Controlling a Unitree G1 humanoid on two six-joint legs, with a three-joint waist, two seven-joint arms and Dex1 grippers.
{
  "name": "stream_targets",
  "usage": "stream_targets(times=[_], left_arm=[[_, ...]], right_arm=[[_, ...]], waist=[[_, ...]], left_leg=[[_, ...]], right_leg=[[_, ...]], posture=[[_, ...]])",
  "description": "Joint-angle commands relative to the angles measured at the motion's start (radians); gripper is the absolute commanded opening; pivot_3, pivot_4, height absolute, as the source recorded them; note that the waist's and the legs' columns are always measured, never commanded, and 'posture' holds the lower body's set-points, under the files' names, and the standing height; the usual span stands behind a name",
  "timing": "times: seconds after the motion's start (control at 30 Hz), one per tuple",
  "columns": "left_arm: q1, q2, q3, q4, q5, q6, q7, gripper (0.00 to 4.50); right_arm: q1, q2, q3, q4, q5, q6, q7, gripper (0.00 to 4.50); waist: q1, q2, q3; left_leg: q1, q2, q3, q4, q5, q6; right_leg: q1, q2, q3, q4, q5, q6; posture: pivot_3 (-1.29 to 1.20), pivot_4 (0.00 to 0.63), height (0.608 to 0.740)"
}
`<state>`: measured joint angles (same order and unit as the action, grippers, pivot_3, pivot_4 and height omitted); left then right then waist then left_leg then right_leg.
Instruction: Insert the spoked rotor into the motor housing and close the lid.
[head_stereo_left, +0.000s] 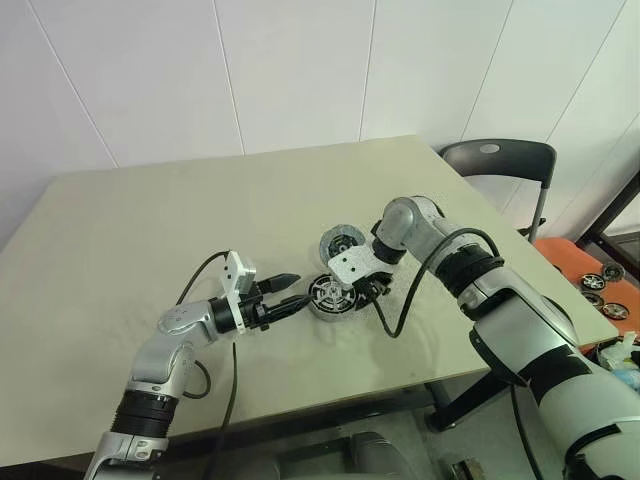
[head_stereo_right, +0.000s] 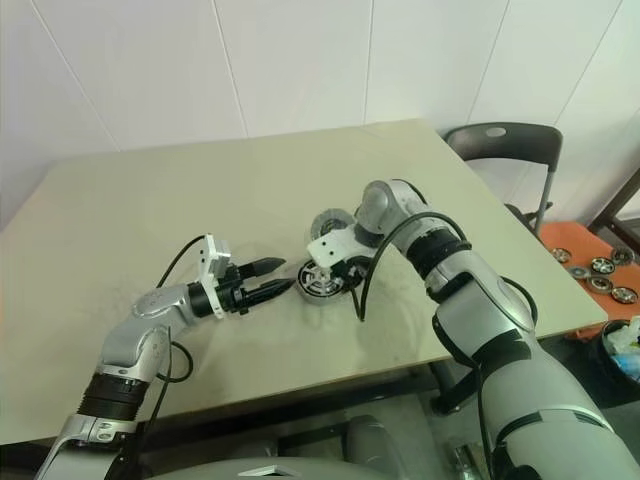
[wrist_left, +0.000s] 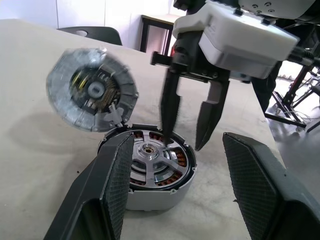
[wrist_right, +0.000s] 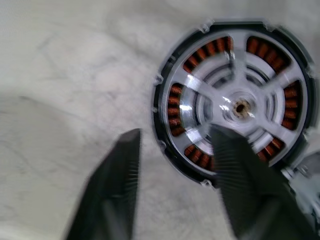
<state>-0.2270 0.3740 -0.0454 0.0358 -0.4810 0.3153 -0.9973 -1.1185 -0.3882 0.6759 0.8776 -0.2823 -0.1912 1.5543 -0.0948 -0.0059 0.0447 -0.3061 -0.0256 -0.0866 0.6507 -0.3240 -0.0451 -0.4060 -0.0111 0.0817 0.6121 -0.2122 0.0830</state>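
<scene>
The motor housing (wrist_left: 155, 197) stands on the beige table (head_stereo_left: 150, 230), copper windings showing inside its rim. The spoked rotor (wrist_right: 240, 107) lies in it, shiny and flat. Behind the housing the lid (wrist_left: 92, 90) stands tilted up on edge, its lower rim at the housing's rim. My right gripper (wrist_right: 175, 132) points down over the housing, open, one fingertip (wrist_left: 167, 140) down among the spokes and the other outside the rim. From the left, my left gripper (head_stereo_left: 302, 288) points level at the housing, part open, fingertips just short of its near side.
A dark chair (head_stereo_left: 500, 160) stands past the table's far right corner. To the right, off the table, lies an orange tray (head_stereo_left: 590, 260) with several more motor parts. Black cables loop from both wrists over the tabletop near the front edge.
</scene>
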Motion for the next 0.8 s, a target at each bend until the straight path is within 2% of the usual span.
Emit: stream_targets(times=[0.03, 0.17, 0.23, 0.33, 0.5, 0.6, 0.77, 0.8], left_arm=[[-0.016, 0.001, 0.012, -0.028, -0.012, -0.007, -0.004, 3.02], [-0.020, 0.000, 0.010, -0.029, -0.012, -0.005, -0.005, 3.02], [-0.022, 0.002, 0.012, -0.029, -0.013, -0.004, -0.007, 3.02], [-0.023, 0.004, 0.014, -0.026, -0.013, -0.006, -0.010, 3.02], [-0.034, 0.007, 0.016, -0.016, -0.012, -0.006, -0.015, 3.02], [-0.042, 0.008, 0.017, -0.008, -0.012, -0.007, -0.019, 3.02], [-0.044, 0.010, 0.016, -0.005, -0.010, -0.007, -0.025, 3.02], [-0.044, 0.010, 0.016, -0.005, -0.010, -0.007, -0.026, 3.02]], right_arm=[[-0.020, 0.011, -0.040, -0.005, 0.007, -0.008, 0.007, 2.36], [-0.011, -0.014, -0.082, -0.061, 0.075, -0.103, 0.055, 2.36], [-0.003, -0.030, -0.114, -0.083, 0.095, -0.228, 0.021, 2.36], [0.008, -0.048, -0.153, -0.086, 0.130, -0.321, 0.022, 2.36], [0.014, -0.073, -0.161, 0.019, 0.088, -0.631, -0.093, 2.36], [0.010, -0.079, -0.143, 0.094, 0.107, -0.810, -0.060, 2.36], [-0.011, -0.080, -0.119, 0.182, 0.057, -0.922, -0.075, 2.36], [-0.017, -0.083, -0.105, 0.197, 0.007, -0.935, -0.115, 2.36]], waist=[[0.000, 0.000, 0.000], [0.000, 0.000, 0.000], [0.000, 0.000, 0.000], [0.000, 0.000, 0.000], [0.000, 0.000, 0.000], [-0.001, 0.000, 0.000], [-0.002, 0.000, 0.000], [-0.001, 0.000, 0.000]], left_leg=[[0.000, 0.000, 0.000, 0.000, 0.000, 0.000], [0.000, 0.000, 0.000, 0.000, 0.000, 0.000], [0.000, 0.000, 0.000, 0.000, 0.000, 0.000], [0.000, 0.000, 0.000, 0.000, 0.000, 0.000], [0.000, 0.000, 0.000, 0.000, 0.000, 0.000], [0.000, 0.000, 0.001, 0.000, 0.000, 0.000], [0.001, 0.000, 0.001, 0.000, 0.000, 0.000], [0.001, 0.000, 0.001, 0.000, 0.000, 0.000]], right_leg=[[0.000, 0.000, 0.000, 0.000, 0.000, 0.000], [0.000, 0.000, 0.000, 0.000, 0.000, 0.000], [0.000, 0.000, 0.000, 0.000, 0.000, 0.000], [0.000, 0.000, 0.000, -0.001, 0.000, 0.001], [0.001, 0.000, 0.000, -0.001, 0.000, 0.000], [0.001, 0.000, 0.000, -0.001, -0.001, -0.001], [0.001, 0.000, 0.001, -0.001, 0.000, -0.001], [0.001, 0.000, 0.001, -0.001, 0.000, -0.001]], posture=[[0.00, 0.000, 0.740], [0.00, 0.000, 0.740], [0.00, 0.000, 0.740], [0.00, 0.000, 0.740], [0.00, 0.000, 0.740], [0.00, 0.000, 0.740], [0.00, 0.000, 0.740], [0.00, 0.000, 0.740]])
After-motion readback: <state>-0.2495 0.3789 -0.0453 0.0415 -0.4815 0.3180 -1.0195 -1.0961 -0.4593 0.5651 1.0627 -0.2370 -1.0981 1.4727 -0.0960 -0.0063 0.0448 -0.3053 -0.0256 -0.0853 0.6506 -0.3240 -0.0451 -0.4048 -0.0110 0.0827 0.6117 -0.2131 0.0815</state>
